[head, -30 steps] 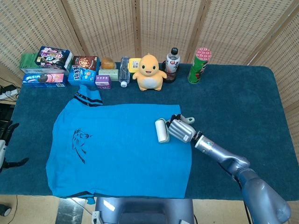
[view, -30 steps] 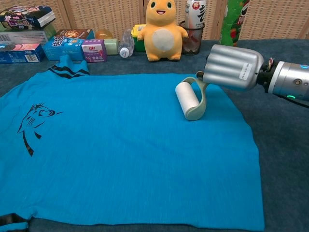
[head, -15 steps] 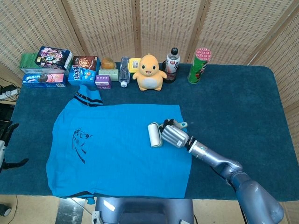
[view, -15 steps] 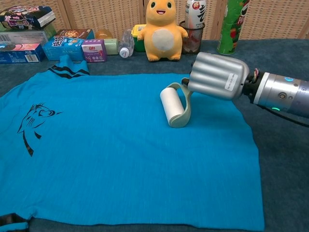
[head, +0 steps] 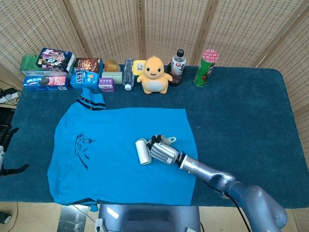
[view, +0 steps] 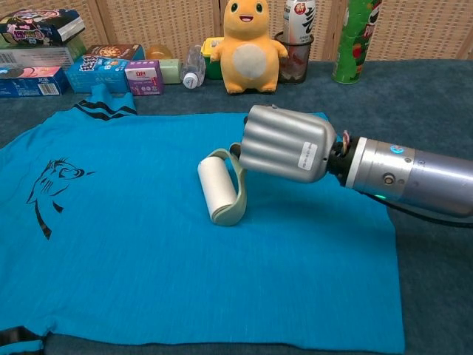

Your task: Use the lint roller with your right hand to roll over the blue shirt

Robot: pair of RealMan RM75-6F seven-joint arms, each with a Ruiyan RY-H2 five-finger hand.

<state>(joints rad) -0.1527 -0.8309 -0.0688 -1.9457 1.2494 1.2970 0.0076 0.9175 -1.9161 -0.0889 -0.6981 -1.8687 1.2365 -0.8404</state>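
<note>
Gripping the lint roller (view: 220, 189), your right hand (view: 282, 143) has most blue shirt (view: 133, 244) lying to its left.

The roller (view: 217, 189) lies on the shirt (view: 148, 244) near its middle; the right hand (view: 284, 144) holds it from three o'clock.

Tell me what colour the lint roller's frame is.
Pale sage green on the lint roller, around a white roll; clearest in the chest view.

Dark blue carpeted table (head: 241, 111), blue shirt (head: 111, 150) spread flat, snack boxes (head: 58, 70), plush toy (head: 154, 75), bottles along back edge
</note>
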